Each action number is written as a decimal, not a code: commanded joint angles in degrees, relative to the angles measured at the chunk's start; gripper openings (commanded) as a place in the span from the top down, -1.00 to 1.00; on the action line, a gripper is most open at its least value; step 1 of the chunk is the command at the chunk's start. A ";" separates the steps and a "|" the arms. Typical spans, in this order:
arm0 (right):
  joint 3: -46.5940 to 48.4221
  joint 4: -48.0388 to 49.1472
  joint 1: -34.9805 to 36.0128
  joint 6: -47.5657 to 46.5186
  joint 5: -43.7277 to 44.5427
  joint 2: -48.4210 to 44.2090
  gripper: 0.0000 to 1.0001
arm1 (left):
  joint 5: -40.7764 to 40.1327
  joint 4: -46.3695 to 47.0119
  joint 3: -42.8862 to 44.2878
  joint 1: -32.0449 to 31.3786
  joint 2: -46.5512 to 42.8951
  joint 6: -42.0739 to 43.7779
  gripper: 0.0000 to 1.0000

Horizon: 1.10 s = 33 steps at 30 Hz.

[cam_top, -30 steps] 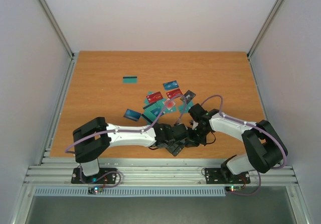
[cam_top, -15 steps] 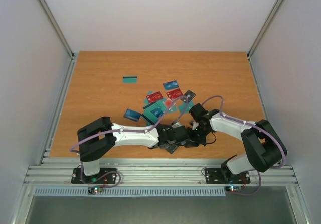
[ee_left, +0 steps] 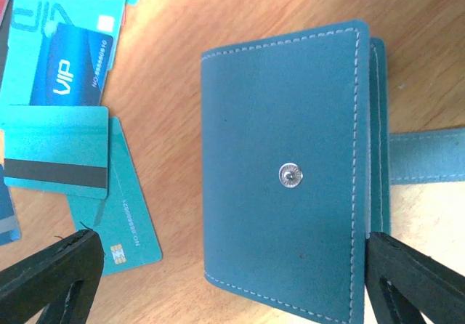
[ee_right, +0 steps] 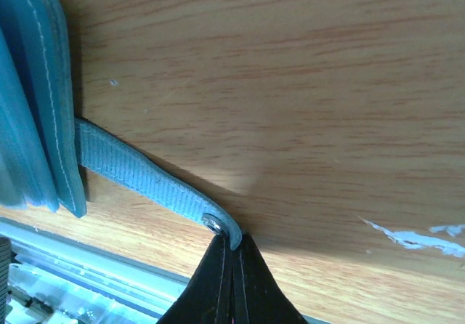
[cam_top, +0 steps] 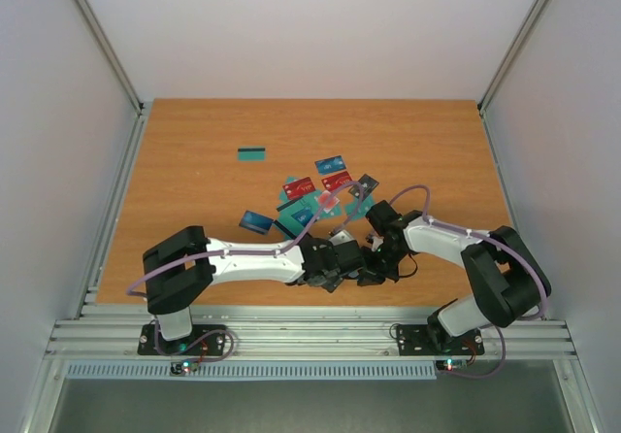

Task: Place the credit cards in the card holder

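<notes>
The card holder (ee_left: 283,171), teal with white stitching and a metal snap, lies closed on the table. My left gripper (ee_left: 232,284) is open, with one finger on each side of the holder's near edge. My right gripper (ee_right: 232,243) is shut on the tip of the holder's strap (ee_right: 138,175), beside the strap's snap. The holder's folded edge (ee_right: 36,91) shows at the left of the right wrist view. Several credit cards lie left of the holder: a teal card with a dark stripe (ee_left: 54,157), a blue VIP card (ee_left: 76,70) and a teal chip card (ee_left: 120,226). In the top view both grippers meet near the table's front, hiding the holder.
More cards lie in a loose cluster (cam_top: 315,195) just beyond the grippers, red, teal and blue. One teal card (cam_top: 252,153) lies apart at the back left. The table's front edge and metal rail (ee_right: 87,273) run close behind my right gripper.
The left arm's elbow swung slightly out and back, and its gripper barely moved over the holder. The right gripper has stayed shut on the strap.
</notes>
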 commanded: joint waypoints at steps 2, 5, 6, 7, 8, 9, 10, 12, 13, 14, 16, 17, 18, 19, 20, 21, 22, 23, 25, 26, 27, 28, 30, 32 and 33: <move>0.63 -1.01 -0.32 -1.49 -0.15 1.46 0.98 | -3.73 -1.86 3.19 -0.05 -1.22 -0.91 -0.96; 1.05 -1.50 -0.34 -1.84 0.07 1.53 0.97 | -4.27 -2.19 3.59 0.31 -0.92 -0.82 -0.96; 1.21 -1.69 -0.32 -1.97 0.13 1.48 0.98 | -4.30 -2.19 3.63 0.48 -0.99 -0.82 -0.96; 1.24 -1.88 -0.32 -2.09 0.20 1.47 0.98 | -4.49 -2.26 3.56 0.78 -1.13 -0.82 -0.95; 1.28 -2.00 -0.32 -2.18 0.28 1.48 0.98 | -4.56 -2.30 3.54 1.08 -1.24 -0.82 -0.95; 1.39 -2.07 -0.37 -2.24 0.27 1.47 0.98 | -4.45 -2.34 3.55 1.42 -1.27 -0.94 -0.94; 1.39 -2.11 -0.32 -2.35 0.29 1.47 0.98 | -4.35 -2.34 3.61 1.80 -1.34 -0.98 -0.93; 1.46 -2.28 -0.32 -2.46 0.27 1.46 0.98 | -4.10 -2.29 3.50 2.44 -1.44 -1.14 -0.90; 1.46 -2.43 -0.32 -2.61 0.29 1.47 0.97 | -4.05 -2.17 3.42 2.76 -1.57 -1.17 -0.87; 1.52 -2.53 -0.35 -2.70 0.29 1.47 0.98 | -3.83 -2.05 3.31 3.12 -1.74 -1.17 -0.85; 1.47 -2.79 -0.36 -2.90 0.51 1.39 0.98 | -3.14 -1.69 2.95 4.00 -2.24 -1.25 -0.78; 1.46 -2.88 -0.40 -2.94 0.55 1.41 0.97 | -2.75 -1.35 2.85 4.26 -2.41 -1.26 -0.75; 1.57 -2.90 -0.40 -3.00 0.56 1.39 0.98 | -2.32 -1.06 2.67 4.65 -2.70 -1.26 -0.72; 1.56 -2.90 -0.42 -3.07 0.56 1.45 0.98 | -1.84 -0.86 2.60 4.85 -2.82 -1.19 -0.69; 1.55 -2.90 -0.41 -3.15 0.56 1.51 0.98 | -1.57 -0.75 2.56 5.09 -2.85 -0.98 -0.66; 1.68 -2.90 -0.36 -3.23 0.48 1.62 0.98 | -1.27 -0.68 2.57 5.27 -2.81 -0.92 -0.60; 1.79 -2.95 -0.42 -3.30 0.47 1.69 0.97 | -1.10 -0.67 2.56 5.47 -2.76 -0.84 -0.54; 1.81 -2.99 -0.43 -3.34 0.53 1.77 0.98 | -1.07 -0.68 2.46 5.75 -2.76 -0.82 -0.49; 1.87 -2.99 -0.52 -3.48 0.54 1.82 0.98 | -0.04 -0.06 1.86 6.61 -3.25 -0.89 -0.41; 1.90 -3.07 -0.53 -3.52 0.51 1.90 0.98 | 1.11 0.62 1.39 7.11 -3.66 -0.84 -0.39; 1.96 -3.08 -0.50 -3.56 0.51 1.95 0.98 | 2.87 1.53 0.75 7.50 -4.11 -0.66 -0.37; 2.03 -3.08 -0.57 -3.60 0.60 2.04 0.98 | 4.48 2.65 0.13 7.87 -4.56 -0.44 -0.37; 2.13 -3.17 -0.79 -3.75 0.60 2.21 0.98 | 7.90 4.72 -0.88 8.47 -5.26 0.23 -0.34; 2.21 -3.09 -0.94 -3.85 0.57 2.41 0.98 | 10.67 5.86 -1.57 9.01 -5.48 0.34 -0.29; 2.29 -3.15 -0.93 -3.85 0.51 2.50 0.98 | 11.82 6.30 -1.74 9.34 -5.41 0.39 -0.24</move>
